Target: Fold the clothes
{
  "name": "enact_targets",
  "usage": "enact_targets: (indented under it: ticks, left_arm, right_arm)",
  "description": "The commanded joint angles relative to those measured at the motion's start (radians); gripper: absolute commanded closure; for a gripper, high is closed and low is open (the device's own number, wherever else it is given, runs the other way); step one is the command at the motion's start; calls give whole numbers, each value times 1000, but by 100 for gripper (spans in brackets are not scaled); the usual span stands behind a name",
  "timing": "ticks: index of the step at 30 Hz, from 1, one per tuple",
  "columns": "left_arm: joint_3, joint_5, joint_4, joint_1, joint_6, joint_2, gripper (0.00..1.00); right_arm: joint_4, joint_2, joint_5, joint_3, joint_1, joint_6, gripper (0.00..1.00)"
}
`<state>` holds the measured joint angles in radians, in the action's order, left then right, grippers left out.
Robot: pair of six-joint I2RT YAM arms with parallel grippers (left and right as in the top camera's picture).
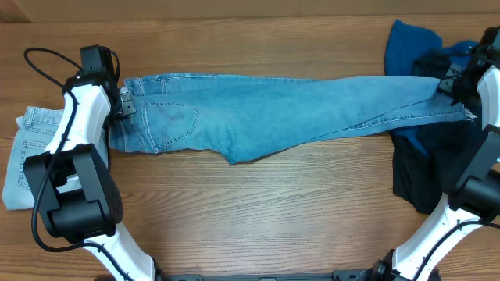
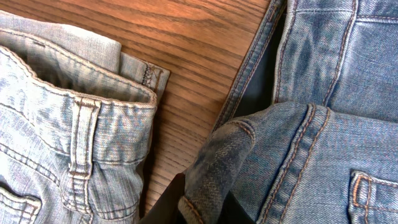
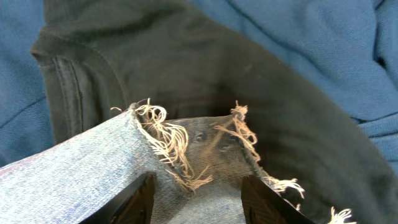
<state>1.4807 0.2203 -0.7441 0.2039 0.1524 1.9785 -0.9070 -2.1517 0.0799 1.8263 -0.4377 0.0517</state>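
Observation:
Long light-blue denim jeans (image 1: 266, 113) lie stretched across the table, waist at the left and frayed hems at the right. My left gripper (image 1: 123, 105) is shut on a fold of the waistband (image 2: 214, 168), its fingers (image 2: 205, 210) pinching the denim. My right gripper (image 1: 457, 84) is at the hem end. In the right wrist view its fingers (image 3: 199, 202) stand wide apart, open, with the frayed hem (image 3: 81, 168) lying between them over a dark garment (image 3: 186, 62).
Paler washed jeans (image 1: 27, 156) lie folded at the left edge, beside the waistband (image 2: 62, 137). A royal-blue garment (image 1: 410, 47) and a dark navy garment (image 1: 422, 168) are piled at the right, under the hems. Bare wood table (image 1: 258, 211) is in front.

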Motion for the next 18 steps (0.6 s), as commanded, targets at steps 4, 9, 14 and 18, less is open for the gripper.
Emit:
enact_targets:
  ticks: [4,9,14,18]
  left_arm:
    - [7,23,-7,5,-19,-21,85]
    - [7,23,-7,5,-19,-21,85]
    - [7,23,-7,5,-19,-21,85]
    - [7,22,-7,5,-18,-21,85]
  right_arm:
    - [18,-32,-120,-8,3,4,51]
    - [-18,-82,-124,-8,4,5,64]
    - [-47,-81,-123,2,3,5,96]
    - [-102,-28,-123,64,4,5,96]
